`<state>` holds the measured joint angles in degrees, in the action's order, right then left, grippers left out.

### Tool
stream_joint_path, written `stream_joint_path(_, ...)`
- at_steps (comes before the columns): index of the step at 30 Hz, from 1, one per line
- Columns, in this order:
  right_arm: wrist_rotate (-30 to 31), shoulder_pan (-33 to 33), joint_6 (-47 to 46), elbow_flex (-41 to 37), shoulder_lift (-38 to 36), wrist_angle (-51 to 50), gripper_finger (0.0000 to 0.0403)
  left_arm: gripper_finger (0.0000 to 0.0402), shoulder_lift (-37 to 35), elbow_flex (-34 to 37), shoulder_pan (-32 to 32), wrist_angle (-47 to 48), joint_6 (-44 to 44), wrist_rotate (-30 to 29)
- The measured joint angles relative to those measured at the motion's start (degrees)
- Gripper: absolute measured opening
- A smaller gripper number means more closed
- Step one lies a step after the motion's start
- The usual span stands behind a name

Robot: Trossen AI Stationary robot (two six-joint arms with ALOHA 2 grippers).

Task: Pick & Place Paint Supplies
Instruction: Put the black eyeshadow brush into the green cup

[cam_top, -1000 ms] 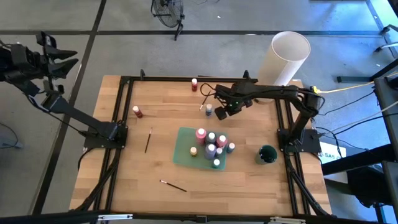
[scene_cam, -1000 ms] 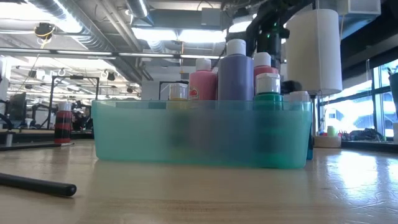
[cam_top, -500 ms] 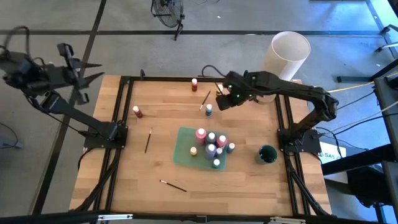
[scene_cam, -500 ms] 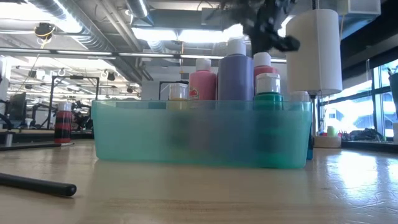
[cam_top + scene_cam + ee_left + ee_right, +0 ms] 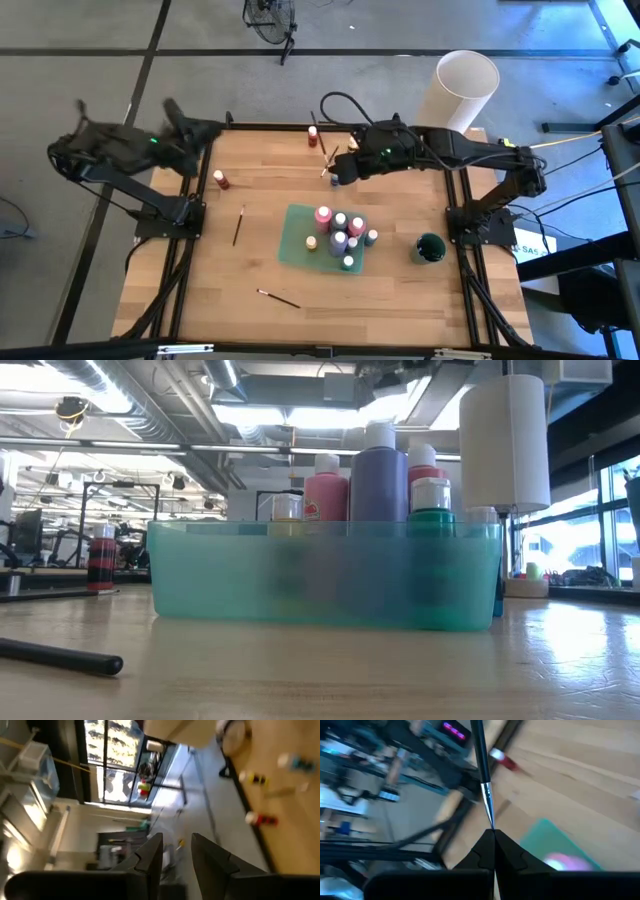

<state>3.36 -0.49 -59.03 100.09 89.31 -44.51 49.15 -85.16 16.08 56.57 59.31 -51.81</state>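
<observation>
Left gripper (image 5: 205, 128) is smeared by motion in the high view, its outline unreadable. In the low view the teal bin (image 5: 320, 575) has a frosted wall that hides the lower halves of the bottles (image 5: 378, 472) inside. A dark brush (image 5: 60, 656) is cut off by that frame's edge. In the right wrist view the brush (image 5: 482, 775) runs out of frame, and the room behind is blurred.

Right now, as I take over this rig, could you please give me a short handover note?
Right hand: shut on a brush, above the table's far side.
Left hand: open, empty, at the far left corner.
Done: several paint bottles stand in the green tray.
Left: two red bottles, a blue bottle, a yellow bottle and three brushes are loose on the table; the held brush is not yet placed.
</observation>
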Motion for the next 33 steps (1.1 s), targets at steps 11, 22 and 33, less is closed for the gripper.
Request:
stream_joint_path(11,6.09,5.09,0.74,0.04,0.81,7.58,0.0000,0.0063,10.88,2.29,3.24,-26.12,29.05,-6.34)
stream_joint_path(22,0.61,4.94,5.70,0.02,1.17,16.19,0.0000,0.0074,14.98,2.27,3.69,-31.59,35.94,-1.39)
stream_joint_path(33,-3.78,3.90,7.24,0.02,1.16,17.03,0.0000,0.0113,17.97,2.27,0.76,-41.71,30.46,2.39)
